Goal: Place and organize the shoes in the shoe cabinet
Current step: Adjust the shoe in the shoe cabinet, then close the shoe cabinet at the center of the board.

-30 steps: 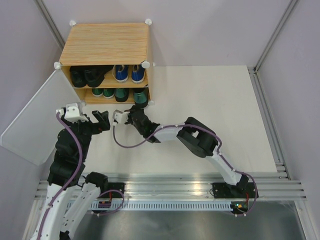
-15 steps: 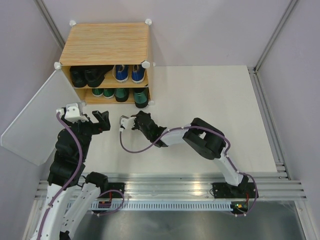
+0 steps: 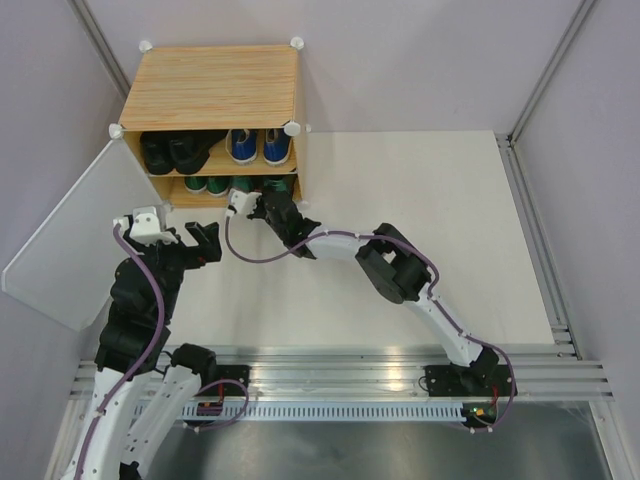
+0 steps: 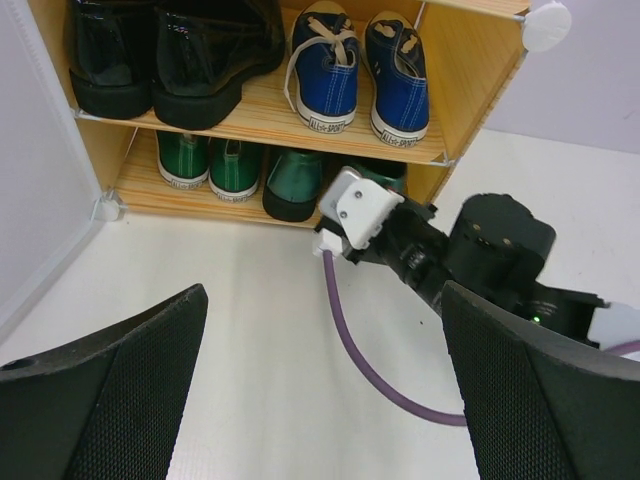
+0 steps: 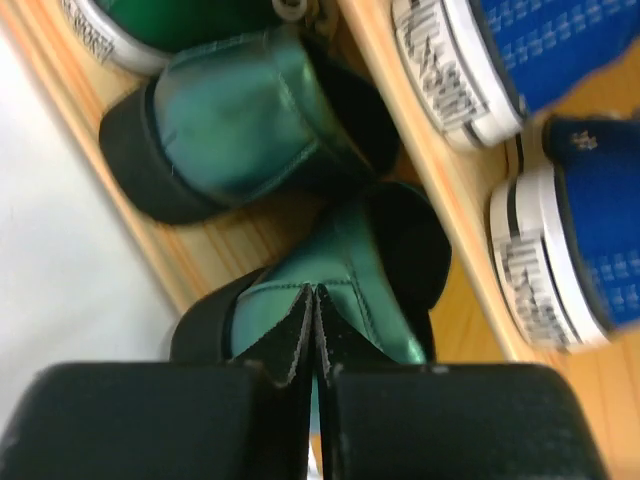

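Note:
The shoe cabinet (image 3: 212, 85) stands at the back left with its door (image 3: 75, 235) swung open. On the upper shelf sit black boots (image 4: 170, 55) and blue sneakers (image 4: 360, 70). Green sneakers (image 4: 210, 165) and one dark-green loafer (image 4: 293, 180) sit on the lower shelf. The second loafer (image 5: 370, 280) lies at that shelf's right end. My right gripper (image 5: 313, 300) is shut, its tips against this loafer's heel with nothing between them. My left gripper (image 4: 325, 400) hangs open over the table in front of the cabinet, holding nothing.
The right arm (image 3: 395, 270) stretches across the white table (image 3: 420, 200) towards the cabinet, and its purple cable (image 4: 350, 340) loops ahead of my left fingers (image 4: 110, 400). Grey walls enclose the table, and a metal rail (image 3: 350, 375) runs along the near edge.
My right gripper drew back from the cabinet, then pushed forward to the lower shelf and now meets the right loafer's heel. The left arm has not moved.

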Controlling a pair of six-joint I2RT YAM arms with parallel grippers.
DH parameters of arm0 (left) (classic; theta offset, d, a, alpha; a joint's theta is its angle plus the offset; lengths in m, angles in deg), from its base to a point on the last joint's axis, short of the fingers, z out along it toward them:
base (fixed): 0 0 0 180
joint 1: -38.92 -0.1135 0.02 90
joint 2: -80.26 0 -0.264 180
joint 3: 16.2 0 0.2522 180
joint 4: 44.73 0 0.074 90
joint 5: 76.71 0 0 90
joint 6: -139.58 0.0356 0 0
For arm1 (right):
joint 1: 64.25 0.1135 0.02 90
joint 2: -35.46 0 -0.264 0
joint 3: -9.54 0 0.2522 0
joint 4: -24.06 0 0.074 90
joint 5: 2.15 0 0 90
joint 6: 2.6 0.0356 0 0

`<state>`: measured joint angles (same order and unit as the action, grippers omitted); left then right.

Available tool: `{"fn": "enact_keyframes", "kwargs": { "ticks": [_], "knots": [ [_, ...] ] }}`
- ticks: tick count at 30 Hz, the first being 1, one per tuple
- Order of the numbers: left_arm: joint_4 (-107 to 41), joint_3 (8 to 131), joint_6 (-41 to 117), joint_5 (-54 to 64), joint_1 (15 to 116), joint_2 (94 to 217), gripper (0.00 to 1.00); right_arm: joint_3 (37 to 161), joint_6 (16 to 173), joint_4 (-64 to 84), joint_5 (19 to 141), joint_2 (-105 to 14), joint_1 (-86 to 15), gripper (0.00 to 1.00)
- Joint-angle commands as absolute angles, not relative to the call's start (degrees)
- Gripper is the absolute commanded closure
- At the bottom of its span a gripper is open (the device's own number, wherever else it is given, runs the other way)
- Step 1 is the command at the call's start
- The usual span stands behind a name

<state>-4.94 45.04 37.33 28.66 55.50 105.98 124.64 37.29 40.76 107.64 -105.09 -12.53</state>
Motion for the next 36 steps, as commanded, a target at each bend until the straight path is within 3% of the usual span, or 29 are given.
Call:
{"fn": "enact_keyframes", "kwargs": {
  "ticks": [1, 12, 17, 20, 27, 36],
  "knots": [
    [-6.97, 44.93, 39.56, 27.53, 55.53, 106.01, 0.00, 134.13, 40.38, 31.57, 107.53, -111.23, -17.23, 0.99],
    [-7.06, 44.85, 39.56, 27.70, 55.36, 106.28, 0.00, 109.97, 40.55, 37.81, 108.32, -89.46, -9.85, 0.99],
    [-7.94, 44.67, 40.09, 28.49, 55.36, 108.29, 0.00, 100.75, 53.89, 35.62, 105.26, -75.93, -7.21, 0.98],
    [-8.02, 45.46, 39.65, 29.02, 55.44, 111.46, 0.01, 95.21, 65.81, 32.29, 100.44, -67.94, -7.47, 0.92],
    [-2.86, 58.17, 37.37, 28.40, 55.18, 123.49, 0.00, 81.68, 83.33, 26.56, 96.98, -51.04, -8.18, 0.54],
    [13.31, 88.15, 38.16, 37.79, 52.55, 147.98, 0.00, 63.30, 98.47, 26.39, 98.74, -25.29, -12.84, 0.45]
  ]
}}
